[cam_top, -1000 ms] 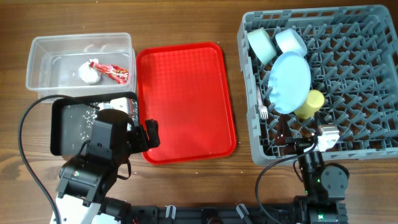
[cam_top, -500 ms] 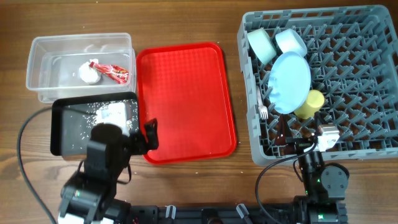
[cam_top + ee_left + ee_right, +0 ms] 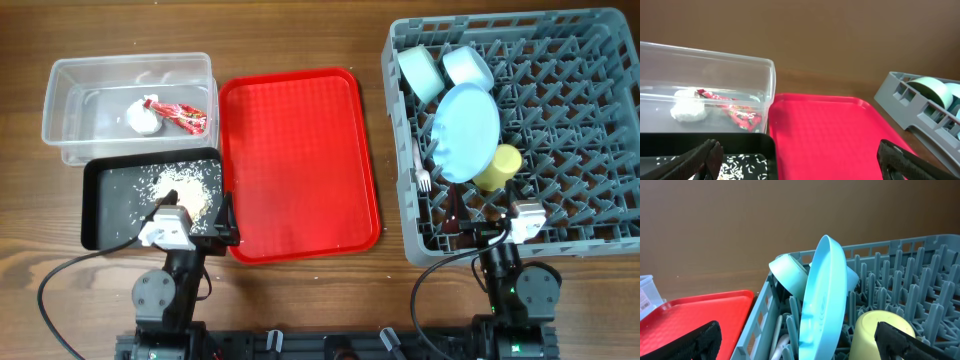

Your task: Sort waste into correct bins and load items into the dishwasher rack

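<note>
Just ahead of the spread, empty left jaws the rice scraps (image 3: 186,186) lie in the black tray (image 3: 102,210); the right jaws, also spread, face the rack (image 3: 590,120).

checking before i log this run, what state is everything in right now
clear tub, holds red wrapper and tissue ball
black tray, holds rice scraps
red serving tray, nothing on it
dishwasher rack, loaded at left side
plate, standing on edge
mint bowl, tilted on edge
blue bowl, tilted on edge
yellow cup, in rack beside plate
fork, in rack
left gripper, open, empty
right gripper, open, empty
</note>
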